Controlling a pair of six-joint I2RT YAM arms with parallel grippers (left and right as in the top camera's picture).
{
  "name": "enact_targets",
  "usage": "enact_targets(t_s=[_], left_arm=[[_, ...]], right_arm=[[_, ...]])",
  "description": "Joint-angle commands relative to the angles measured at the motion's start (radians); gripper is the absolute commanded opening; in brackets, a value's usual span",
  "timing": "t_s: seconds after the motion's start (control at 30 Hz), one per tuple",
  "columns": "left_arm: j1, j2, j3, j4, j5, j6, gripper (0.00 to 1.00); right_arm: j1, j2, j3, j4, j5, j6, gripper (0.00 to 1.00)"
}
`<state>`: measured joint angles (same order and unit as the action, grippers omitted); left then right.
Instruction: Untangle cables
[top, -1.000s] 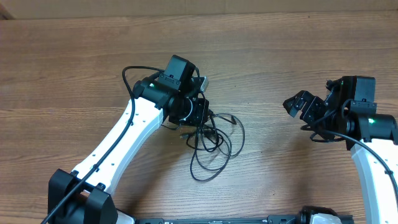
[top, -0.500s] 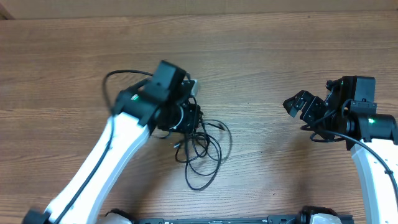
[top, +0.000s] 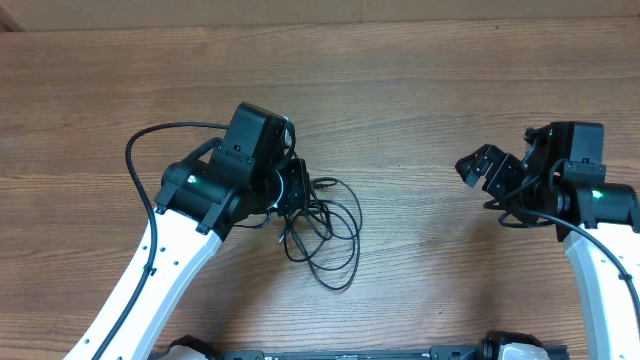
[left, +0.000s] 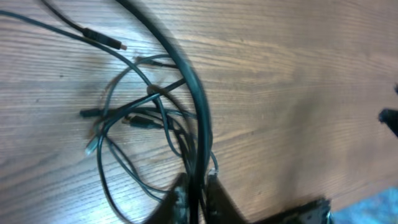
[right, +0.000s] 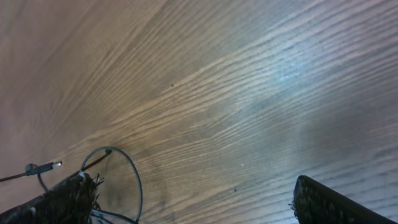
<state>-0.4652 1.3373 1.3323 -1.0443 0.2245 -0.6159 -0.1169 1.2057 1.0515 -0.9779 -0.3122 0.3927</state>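
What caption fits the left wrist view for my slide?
Tangled black cables on the wooden table, one strand pinched in the left gripper.

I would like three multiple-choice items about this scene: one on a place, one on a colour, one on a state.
1. Where do the cables lie?
A) by the left gripper
B) by the right gripper
C) out of view

2. What colour are they?
A) white
B) black
C) red

3. The right gripper is:
A) shut on a cable
B) open, empty
C) shut, empty

1 A: the tangle lies at the left jaws, one strand pinched.
2 B: overhead, every strand looks black.
3 B: its jaws stand wide apart, nothing between.
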Motion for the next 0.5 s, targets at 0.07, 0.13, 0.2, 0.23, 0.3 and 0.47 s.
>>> enact_targets(t_s=[0.07,0.13,0.2,0.23,0.3,0.47], left_arm=[[-0.006,0.017,0.012,0.01,-0.15,-0.034,0.26],[-0.006,0.027,0.012,0.01,-0.199,-0.035,0.04],[-0.006,0.039,0.011,0.016,-0.235,-0.035,0.04],[-0.006,0.045,0.011,0.017,-0.247,-0.035,0.04],[-0.006,0.066,0.011,0.019,-0.262,-0.036,0.09],[-0.006,0.15,0.011,0.066,-0.256,-0.043,0.81]], right_arm=[[0.005,0.003,-0.006,0.046,-0.091,0.003,1.0],[0.005,0.003,-0.006,0.04,-0.132,0.003,1.0],[0.006,0.003,-0.006,0.023,-0.138,0.003,1.0],[0.006,0.003,-0.006,0.014,-0.138,0.003,1.0],[0.006,0.003,-0.006,-0.006,-0.138,0.003,1.0],[0.006,0.003,-0.006,-0.042,-0.138,0.002,1.0]])
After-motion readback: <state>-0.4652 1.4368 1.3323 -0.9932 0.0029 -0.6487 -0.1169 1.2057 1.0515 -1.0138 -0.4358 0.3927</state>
